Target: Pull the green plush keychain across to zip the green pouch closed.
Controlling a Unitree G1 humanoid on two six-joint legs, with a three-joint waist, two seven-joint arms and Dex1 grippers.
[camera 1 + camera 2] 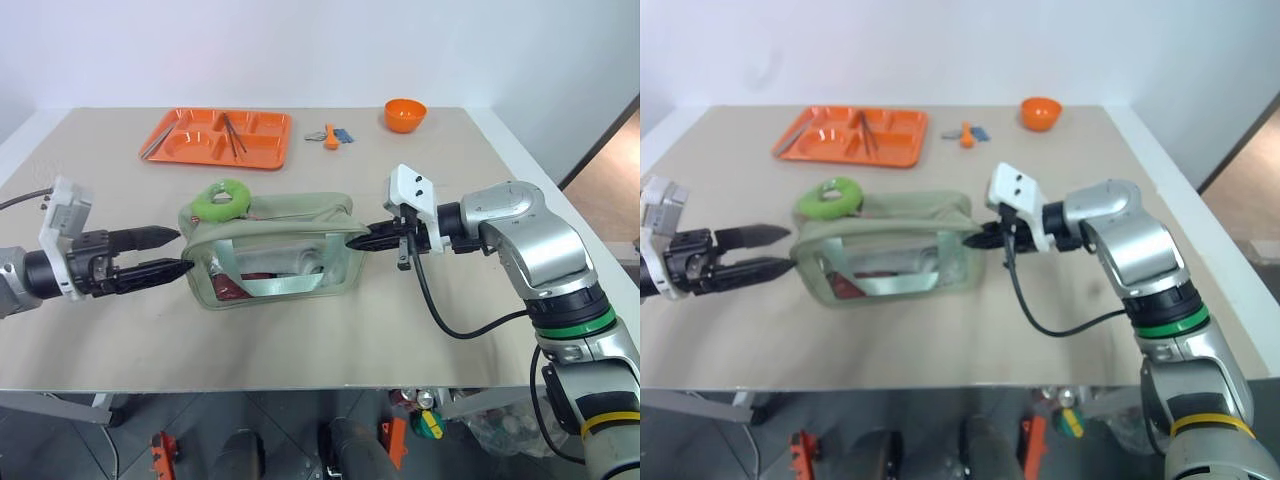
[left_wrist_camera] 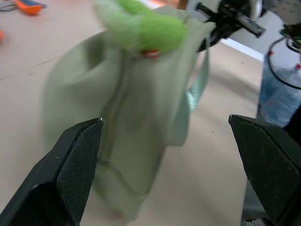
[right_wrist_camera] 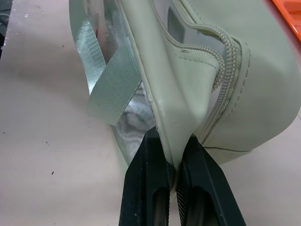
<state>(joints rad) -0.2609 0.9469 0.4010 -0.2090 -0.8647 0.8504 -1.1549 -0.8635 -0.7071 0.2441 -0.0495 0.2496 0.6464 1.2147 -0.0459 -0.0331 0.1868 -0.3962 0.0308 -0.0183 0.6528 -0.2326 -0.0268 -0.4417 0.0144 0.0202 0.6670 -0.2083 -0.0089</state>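
The plush keychain (image 1: pixel 223 199) sits atop the pouch (image 1: pixel 270 250) at its left end, the tray (image 1: pixel 218 138) behind them.

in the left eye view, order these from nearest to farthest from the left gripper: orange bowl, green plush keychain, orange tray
From the left gripper:
1. green plush keychain, on the green pouch's near end
2. orange tray, farther back on the table
3. orange bowl, far back on the right side

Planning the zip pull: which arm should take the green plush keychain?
Left. The left claw is open at the green pouch's left end, where the green plush keychain sits on top. The right claw is shut on the pouch's right end, anchoring it, so it likely should stay.
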